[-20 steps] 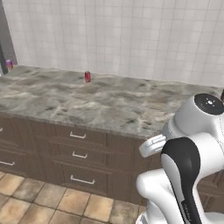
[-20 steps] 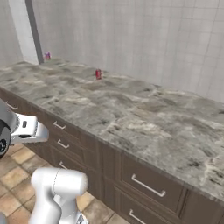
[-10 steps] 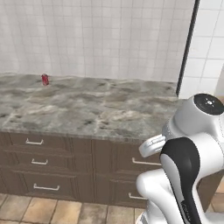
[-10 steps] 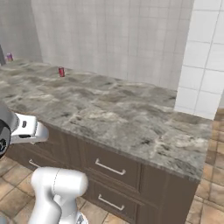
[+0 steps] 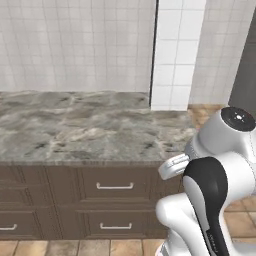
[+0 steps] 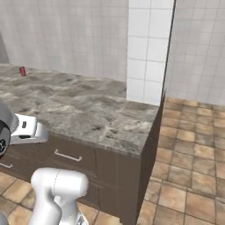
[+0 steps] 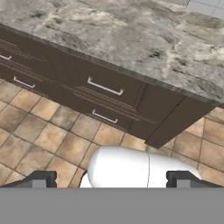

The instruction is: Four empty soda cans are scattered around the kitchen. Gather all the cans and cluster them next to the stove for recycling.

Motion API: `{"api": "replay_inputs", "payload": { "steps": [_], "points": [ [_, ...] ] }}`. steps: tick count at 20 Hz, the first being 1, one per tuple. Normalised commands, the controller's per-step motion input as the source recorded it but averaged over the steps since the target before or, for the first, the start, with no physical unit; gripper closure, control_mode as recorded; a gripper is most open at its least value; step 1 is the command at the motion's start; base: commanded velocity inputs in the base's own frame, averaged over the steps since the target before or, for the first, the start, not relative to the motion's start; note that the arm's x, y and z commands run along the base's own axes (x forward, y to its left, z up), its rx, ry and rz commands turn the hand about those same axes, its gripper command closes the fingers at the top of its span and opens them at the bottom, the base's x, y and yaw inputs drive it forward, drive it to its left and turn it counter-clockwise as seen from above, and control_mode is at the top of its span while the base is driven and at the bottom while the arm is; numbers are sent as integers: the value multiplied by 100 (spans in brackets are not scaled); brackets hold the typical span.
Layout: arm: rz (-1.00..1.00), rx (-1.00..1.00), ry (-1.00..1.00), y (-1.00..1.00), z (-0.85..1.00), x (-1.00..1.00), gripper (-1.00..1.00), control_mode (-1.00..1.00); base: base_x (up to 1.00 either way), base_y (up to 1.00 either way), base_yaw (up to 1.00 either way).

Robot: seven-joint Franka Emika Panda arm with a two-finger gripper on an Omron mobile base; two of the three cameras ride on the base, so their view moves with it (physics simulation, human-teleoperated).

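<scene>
One red soda can [image 6: 22, 71] stands upright far back on the left of the grey marble counter [image 6: 88, 110], near the tiled wall. The stove is out of view. In the hand view my gripper [image 7: 113, 179] points down at the counter's front and the floor. Its two dark fingertips [image 7: 41, 178] stand wide apart, so it is open with nothing held. It is far from the can, low in front of the drawers.
Dark brown drawers [image 5: 115, 186] with metal handles run under the counter. The counter ends at a dark side panel [image 6: 149, 145]. A white tiled pillar [image 5: 172, 55] rises behind that end. Brown floor tiles [image 6: 189, 154] spread to the right. A dark tall unit [image 5: 247, 65] stands at the far right.
The base has turned to the right, so the whole scene slid left. The red can has gone to the left edge of the right base view. The gripper stays open.
</scene>
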Motion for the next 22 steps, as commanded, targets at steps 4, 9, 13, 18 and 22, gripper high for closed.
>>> {"api": "replay_inputs", "payload": {
  "steps": [4,9,13,18,22],
  "points": [
    [0,0,0,0,0,0,-100,100,0,-91,-26],
    [0,0,0,0,0,0,-100,100,0,-95,-26],
    [0,0,0,0,0,0,-100,100,1,-89,-24],
    [0,0,0,0,0,0,-100,100,19,-68,-20],
    [0,0,0,0,0,0,-100,100,29,-52,-12]
  ]
}}
